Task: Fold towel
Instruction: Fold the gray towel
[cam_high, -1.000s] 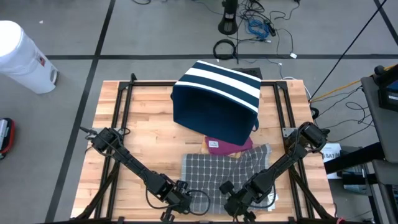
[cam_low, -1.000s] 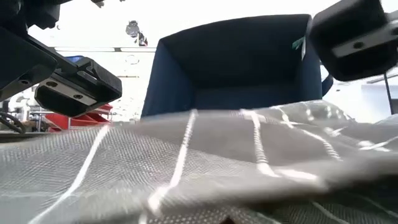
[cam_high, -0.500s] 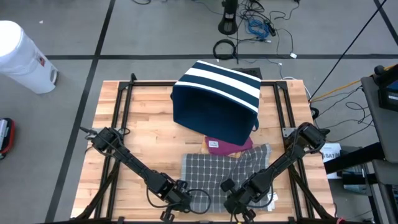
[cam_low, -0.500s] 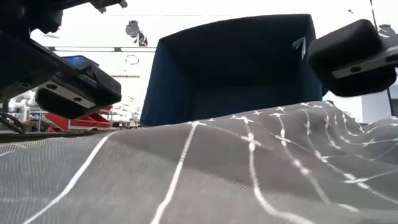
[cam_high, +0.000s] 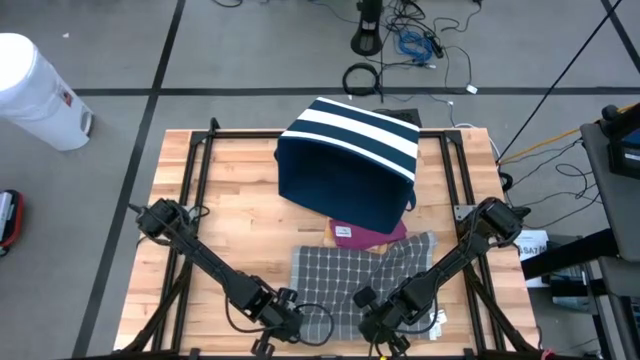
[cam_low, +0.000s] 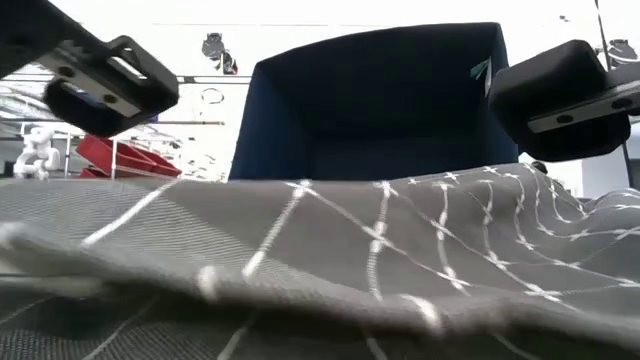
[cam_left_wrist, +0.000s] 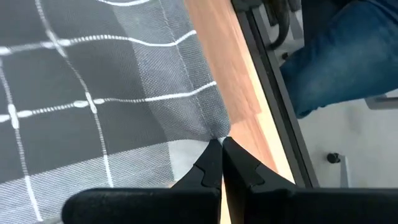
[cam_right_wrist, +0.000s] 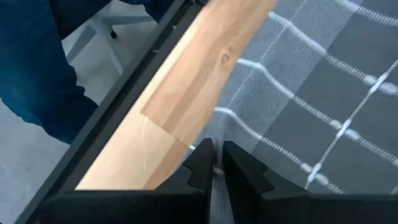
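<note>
A grey towel (cam_high: 365, 272) with a white grid lies flat on the wooden table (cam_high: 240, 190), near its front edge. My left gripper (cam_left_wrist: 221, 144) is shut on the towel's near left corner, and my right gripper (cam_right_wrist: 216, 149) is shut at its near edge, well left of the near right corner. In the high view both grippers, left (cam_high: 284, 318) and right (cam_high: 386, 328), sit at the towel's near edge. The low view shows the towel's near edge (cam_low: 300, 290) raised in front of the camera. My left gripper pinches the towel's near left corner (cam_left_wrist: 214, 129) between its two fingers, slanting down from the near side. That corner is lifted off the wood and the cloth runs away from it. My right gripper's fingers are at the near edge, partway along it, slanting down from the near side. Cloth beside it lies on the table.
A navy bin (cam_high: 348, 160) with white stripes lies on its side behind the towel, its open side facing the near edge. A pink cloth (cam_high: 366, 235) lies between bin and towel. A person's blue-trousered legs (cam_left_wrist: 348, 56) are close to the table's near edge.
My left gripper has risen, still shut, lifting the towel's near left corner off the table. The near edge now stands higher on the left in the low view. The far part of the towel has stayed where it was.
</note>
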